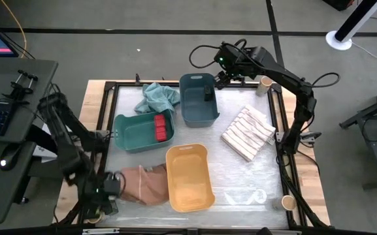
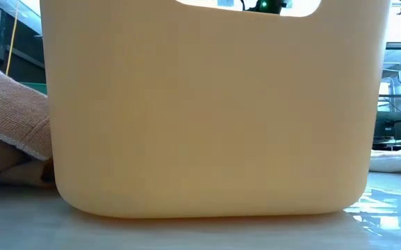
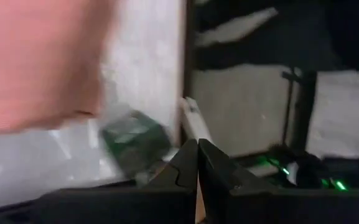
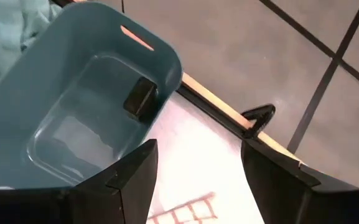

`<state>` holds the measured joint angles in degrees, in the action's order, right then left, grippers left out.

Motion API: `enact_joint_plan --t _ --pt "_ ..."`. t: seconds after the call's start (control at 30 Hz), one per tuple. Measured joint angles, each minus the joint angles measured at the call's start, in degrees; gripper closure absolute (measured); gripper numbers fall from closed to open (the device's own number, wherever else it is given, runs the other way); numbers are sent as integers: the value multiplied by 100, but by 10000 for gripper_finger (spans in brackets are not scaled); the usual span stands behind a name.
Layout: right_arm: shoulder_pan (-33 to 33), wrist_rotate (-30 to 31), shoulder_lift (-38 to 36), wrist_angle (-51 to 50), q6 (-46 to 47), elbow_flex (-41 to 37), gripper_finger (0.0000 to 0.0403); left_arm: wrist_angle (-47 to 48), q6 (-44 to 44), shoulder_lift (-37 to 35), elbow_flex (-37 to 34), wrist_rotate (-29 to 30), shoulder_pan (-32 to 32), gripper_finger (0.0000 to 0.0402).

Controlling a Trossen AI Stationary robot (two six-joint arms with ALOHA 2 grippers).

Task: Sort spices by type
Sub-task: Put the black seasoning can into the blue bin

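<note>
Table (image 1: 253,176) from above: blue bin (image 1: 198,99) at 12 o'clock, green bin (image 1: 136,132) at 9–10 o'clock, yellow bin (image 1: 189,177) at 6 o'clock.

Spices: one dark grey box (image 1: 208,93) lies inside the blue bin, against its wall at the bin's 3 o'clock side; also seen in the right wrist view (image 4: 139,97) on the bin floor close to the wall with the slot handle. Two red boxes (image 1: 160,126) sit side by side in the green bin at its 3 o'clock end. One tan jar (image 1: 264,84) stands on the table frame at 1–2 o'clock, another tan jar (image 1: 287,203) at the 5 o'clock corner.

Right gripper (image 4: 198,165) hangs just past the blue bin's 1–2 o'clock corner, fingers (image 4: 139,171) spread apart, nothing between them, the blue bin and table surface below.

Left gripper (image 3: 198,163) is at the table's 7–8 o'clock corner, fingers pressed together, holding nothing, next to a brownish-pink cloth (image 1: 142,183) at 7 o'clock.

Teal cloth (image 1: 159,96) at 11 o'clock, touching the blue bin's 9 o'clock side. Striped cloth (image 1: 248,132) at 3 o'clock. Low view is filled by the yellow bin wall (image 2: 214,118).
</note>
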<state>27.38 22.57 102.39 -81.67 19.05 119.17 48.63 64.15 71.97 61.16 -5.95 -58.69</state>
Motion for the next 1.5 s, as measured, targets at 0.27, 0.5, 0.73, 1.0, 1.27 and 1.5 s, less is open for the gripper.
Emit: enact_joint_plan --t 0.27,0.5,0.73,1.0,1.27,1.5 --pt "0 -7 -4 215 -156 0 176 8 621 730 -4 -406 -1 402" --pt "0 -52 -4 167 -135 0 176 -25 2211 1047 -6 -1006 93 402" --pt "0 -55 -2 225 -151 0 176 -2 2972 1233 -6 -1041 91 402" --pt "0 -59 -4 265 -138 0 176 8 3344 1566 -10 -1330 91 401" --pt "0 -66 -2 266 -111 0 176 41 3157 1643 -6 -1154 114 401" --pt "0 -103 -2 265 -113 0 176 147 2279 1639 6 -825 397 401"
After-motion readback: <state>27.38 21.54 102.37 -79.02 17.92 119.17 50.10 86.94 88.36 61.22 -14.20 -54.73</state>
